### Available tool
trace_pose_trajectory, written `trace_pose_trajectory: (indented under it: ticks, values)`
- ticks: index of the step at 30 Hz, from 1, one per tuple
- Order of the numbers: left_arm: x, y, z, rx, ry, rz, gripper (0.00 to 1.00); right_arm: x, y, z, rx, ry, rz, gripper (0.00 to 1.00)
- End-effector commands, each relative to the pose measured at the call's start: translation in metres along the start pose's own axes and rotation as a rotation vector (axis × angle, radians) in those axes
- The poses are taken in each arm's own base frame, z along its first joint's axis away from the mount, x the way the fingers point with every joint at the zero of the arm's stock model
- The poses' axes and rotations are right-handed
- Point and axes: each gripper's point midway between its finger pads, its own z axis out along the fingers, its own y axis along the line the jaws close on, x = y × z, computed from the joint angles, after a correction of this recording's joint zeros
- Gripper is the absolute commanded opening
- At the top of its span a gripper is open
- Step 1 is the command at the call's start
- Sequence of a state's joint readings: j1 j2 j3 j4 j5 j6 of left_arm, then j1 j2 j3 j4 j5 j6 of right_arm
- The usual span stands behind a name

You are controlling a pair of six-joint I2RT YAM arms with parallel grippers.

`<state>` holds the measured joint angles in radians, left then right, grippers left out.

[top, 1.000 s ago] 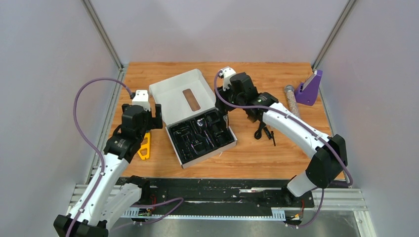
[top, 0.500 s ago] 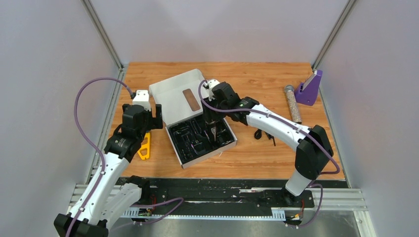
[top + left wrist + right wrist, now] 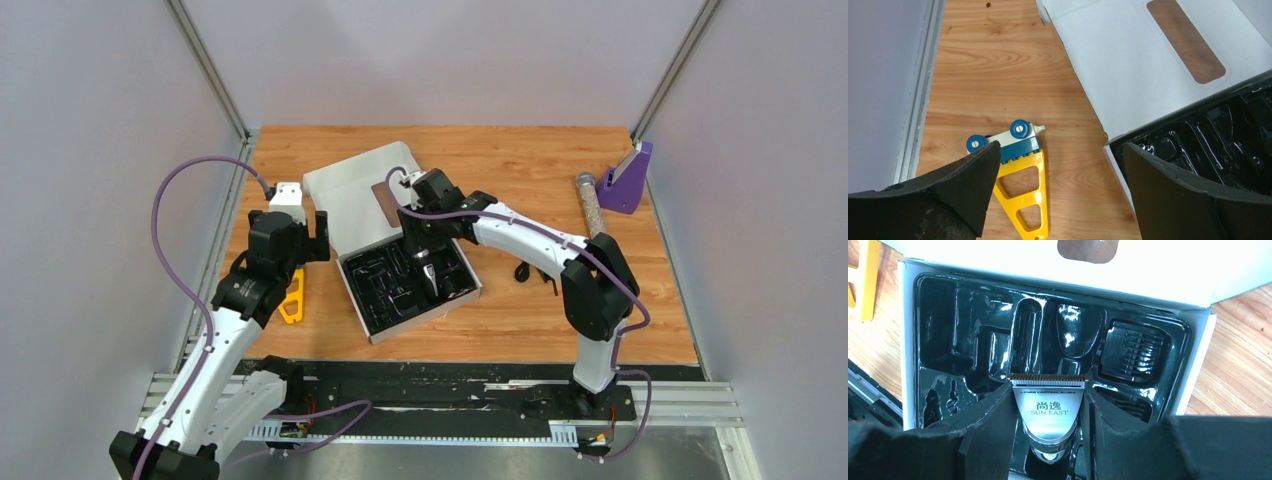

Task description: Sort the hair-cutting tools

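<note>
Presently, the clipper [image 3: 1048,412] is gripped by its silver blade head between the fingers of the right gripper [image 3: 1048,390], which are clamped on it. It is held over the middle compartments of the black tray [image 3: 968,340] inside the white box [image 3: 1198,340]. A comb guard [image 3: 1134,354] is seen seated in a tray compartment just beside the blade. The coiled black cord [image 3: 528,270] is seen lying on the table [image 3: 988,65], near the box. The fingers of the left gripper [image 3: 1060,150] are spread wide, empty, above the yellow triangular piece [image 3: 1028,200] and the box's edge.
</note>
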<state>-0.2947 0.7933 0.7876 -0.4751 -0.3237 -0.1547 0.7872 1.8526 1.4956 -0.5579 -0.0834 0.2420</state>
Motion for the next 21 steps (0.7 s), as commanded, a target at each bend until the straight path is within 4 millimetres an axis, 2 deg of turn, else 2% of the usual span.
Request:
trace_pose_trajectory:
  ticks: [1,7,10,16,21]
  values:
    - [-0.01,-0.001,-0.001,-0.003,-0.03,-0.024,1.0,-0.002,0.008,0.008,-0.021,0.024,0.007,0.12]
    - [-0.01,-0.001,-0.001,-0.003,-0.029,-0.024,1.0,0.003,0.002,0.029,0.016,0.048,-0.002,0.19]
    - [-0.01,0.0,-0.001,-0.003,-0.03,-0.024,1.0,0.004,0.002,0.032,0.02,0.048,-0.007,0.32]
    - [-0.012,0.0,-0.003,0.0,-0.037,-0.026,1.0,-0.006,0.006,0.019,0.018,0.006,-0.012,0.53]
    - [-0.011,-0.001,-0.002,-0.002,-0.031,-0.023,1.0,-0.009,0.006,0.008,0.024,-0.019,-0.019,0.59]
